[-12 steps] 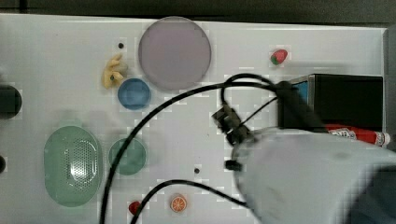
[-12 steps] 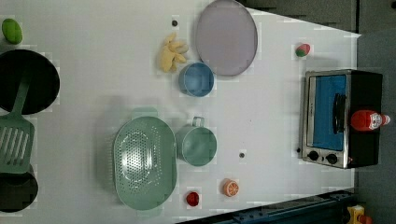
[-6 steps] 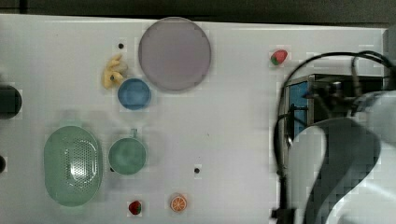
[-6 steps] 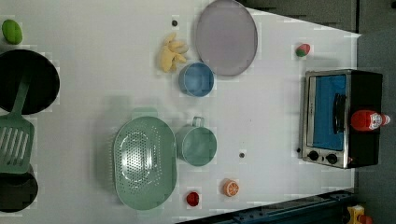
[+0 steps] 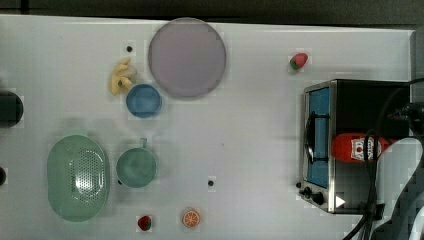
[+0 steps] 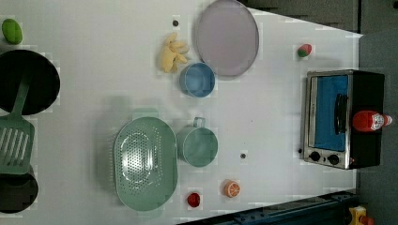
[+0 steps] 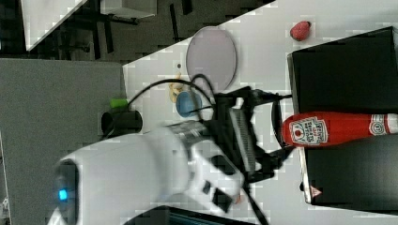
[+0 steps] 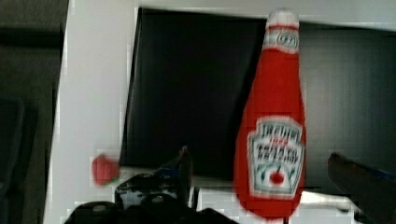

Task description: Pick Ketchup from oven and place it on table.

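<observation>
The large flat white tabletop (image 5: 260, 125) is seen bordered by dark floor, and in the right view a grey panel (image 7: 61, 108) and dark furniture legs are seen beyond its edge. On it are spread a round lilac plate (image 5: 186, 57), a small blue bowl (image 5: 143, 100), a yellow toy bunch (image 5: 121, 75), a pale green perforated colander (image 5: 78, 177), a green mug (image 5: 136, 167), an orange slice (image 5: 190, 218) and two small red strawberries (image 5: 298, 60) (image 5: 144, 223). In the left view a black pan (image 6: 28, 82), a green slotted spatula (image 6: 16, 140) and a green lime (image 6: 11, 31) are seen at the left view's left.

The small black toaster oven with a silver frame and blue-tinted glass door (image 5: 345, 145) stands at the top view's right. The red squeeze ketchup bottle with a white label (image 5: 357, 147) lies on its side on top of the oven's black casing.

The gripper (image 8: 261, 172) is seen in the wrist view with its fingers (image 8: 184, 165) spread wide apart, one on each side of the bottle's lower body; whether it is touched cannot be told.

Compared with a second ago, the white arm (image 5: 400, 185) has been swung from the top view's centre to its right edge, uncovering the oven.
</observation>
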Available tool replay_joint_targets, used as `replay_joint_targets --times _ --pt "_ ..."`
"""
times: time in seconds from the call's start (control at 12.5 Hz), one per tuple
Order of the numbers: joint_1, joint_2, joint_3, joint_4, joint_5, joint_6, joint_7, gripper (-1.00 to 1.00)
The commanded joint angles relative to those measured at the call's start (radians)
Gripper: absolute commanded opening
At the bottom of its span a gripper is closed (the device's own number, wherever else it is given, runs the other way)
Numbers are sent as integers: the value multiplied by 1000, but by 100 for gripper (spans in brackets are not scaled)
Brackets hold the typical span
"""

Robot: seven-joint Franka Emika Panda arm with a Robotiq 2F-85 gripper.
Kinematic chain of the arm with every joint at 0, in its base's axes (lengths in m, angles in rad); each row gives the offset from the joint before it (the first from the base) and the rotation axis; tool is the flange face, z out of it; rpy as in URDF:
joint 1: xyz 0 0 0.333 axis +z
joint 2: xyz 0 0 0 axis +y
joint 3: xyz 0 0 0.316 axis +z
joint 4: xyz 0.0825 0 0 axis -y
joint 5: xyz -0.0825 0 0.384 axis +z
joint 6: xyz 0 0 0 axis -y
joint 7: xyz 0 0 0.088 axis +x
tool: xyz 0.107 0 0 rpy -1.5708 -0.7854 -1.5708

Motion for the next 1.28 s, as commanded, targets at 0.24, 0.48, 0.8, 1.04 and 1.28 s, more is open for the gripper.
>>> replay_joint_targets --times 0.24,0.48,0.8,1.04,1.28 --pt "-32 124 -3 -10 135 11 23 100" --pt "-41 197 -4 -12 185 45 23 100" --pt "-46 218 -1 -29 204 46 23 49" --pt "-43 209 0 -17 203 45 22 21" --pt "-23 166 1 65 154 9 22 21"
